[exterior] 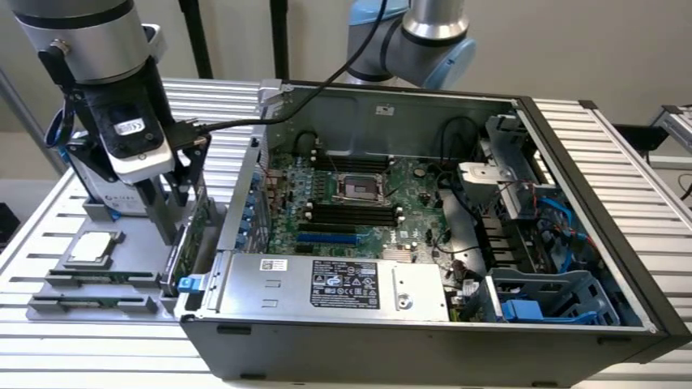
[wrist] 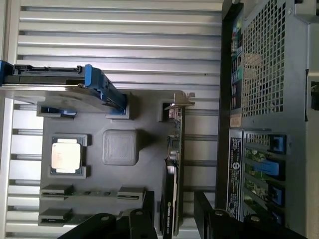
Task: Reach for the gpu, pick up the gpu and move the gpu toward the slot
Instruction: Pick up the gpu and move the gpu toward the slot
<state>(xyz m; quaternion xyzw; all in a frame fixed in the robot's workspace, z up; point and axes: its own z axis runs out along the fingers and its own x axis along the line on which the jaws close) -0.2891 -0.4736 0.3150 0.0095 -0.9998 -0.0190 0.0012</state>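
Green circuit board on edge, the gpu (wrist: 175,144) stands in a slot of a grey holder (wrist: 99,179). The gripper (wrist: 174,199) straddles it, black fingers (wrist: 148,211) spread apart with a sliver of room on either flank. The card's silver bracket (wrist: 182,99) is at its far end. The open computer case (wrist: 269,99) crowds one side, its perforated wall just beside the card. On the other side sit a processor chip (wrist: 66,155), memory sticks (wrist: 57,191) and a blue-framed hard drive (wrist: 60,84), on a slatted metal table (wrist: 119,40).
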